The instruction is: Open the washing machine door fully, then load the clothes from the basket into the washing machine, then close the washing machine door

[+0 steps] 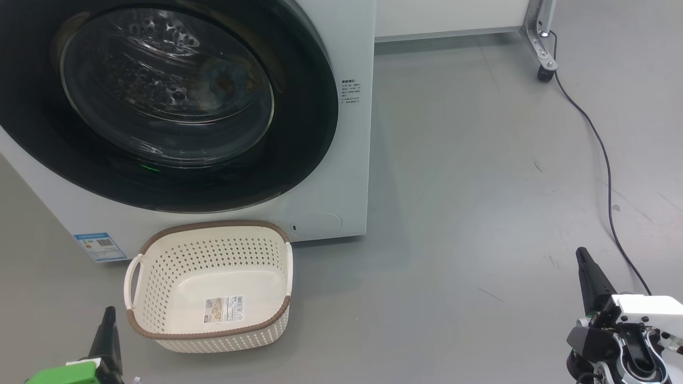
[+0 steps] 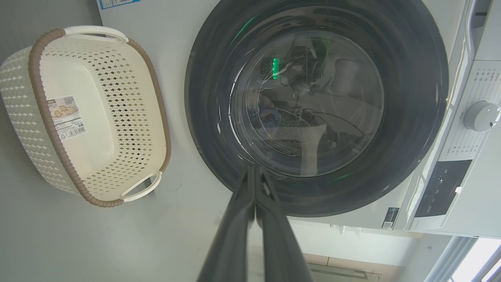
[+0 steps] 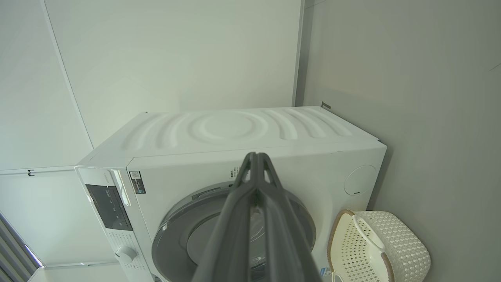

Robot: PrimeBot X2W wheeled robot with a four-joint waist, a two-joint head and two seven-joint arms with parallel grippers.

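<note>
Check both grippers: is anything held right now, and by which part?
Nothing is held. The left gripper and right gripper both have jaws shut on air, clear of the basket and the washing machine door.

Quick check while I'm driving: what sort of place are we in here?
Probably a lab or test bay staged as a laundry corner, not a home: a white washing machine and a basket sit on bare grey floor, with a castored metal frame and a loose cable nearby.
</note>
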